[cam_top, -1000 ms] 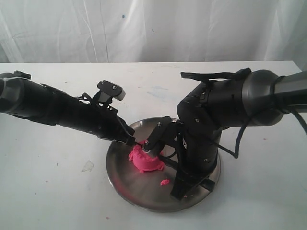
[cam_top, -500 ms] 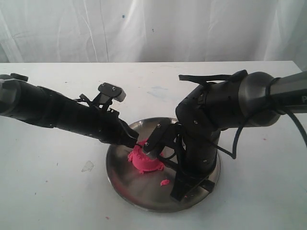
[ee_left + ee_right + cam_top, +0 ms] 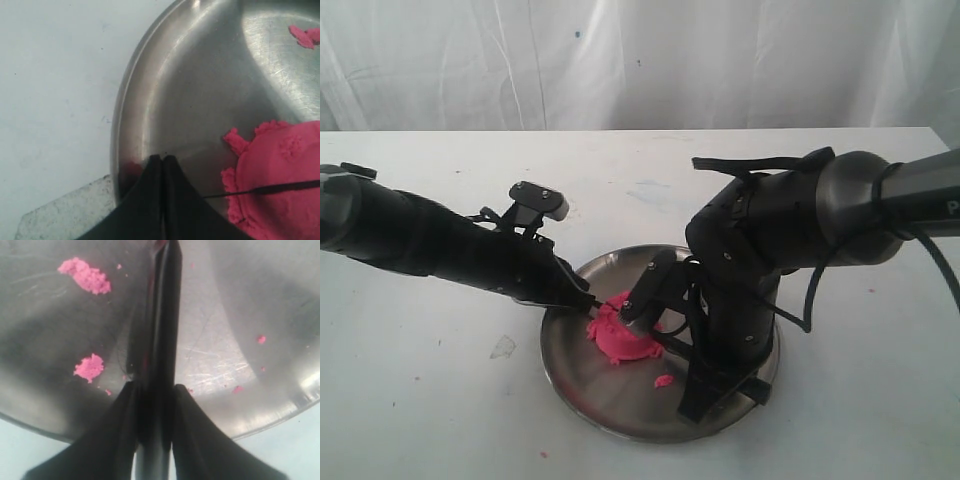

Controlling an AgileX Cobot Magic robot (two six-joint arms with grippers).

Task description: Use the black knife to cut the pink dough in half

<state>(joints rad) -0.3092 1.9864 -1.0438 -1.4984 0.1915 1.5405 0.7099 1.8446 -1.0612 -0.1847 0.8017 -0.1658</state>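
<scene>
White table: carries every item below.

Left gripper: black claw with its two fingers pressed together and nothing between them. The tip is low over the inner left rim of the plate, just beside the dough and not touching it.

Round stainless-steel plate: sits at the middle of the table, nearer the front edge.

Bright pink soft dough: one domed lump with a ragged rim, in the left half of the plate.

Small pink crumbs: loose on the plate floor, apart from the lump.

Long slim black knife: its thin edge lies across the top of the dough.

Right gripper: black claw pinching the knife handle from both sides, over the right half of the plate.
</scene>
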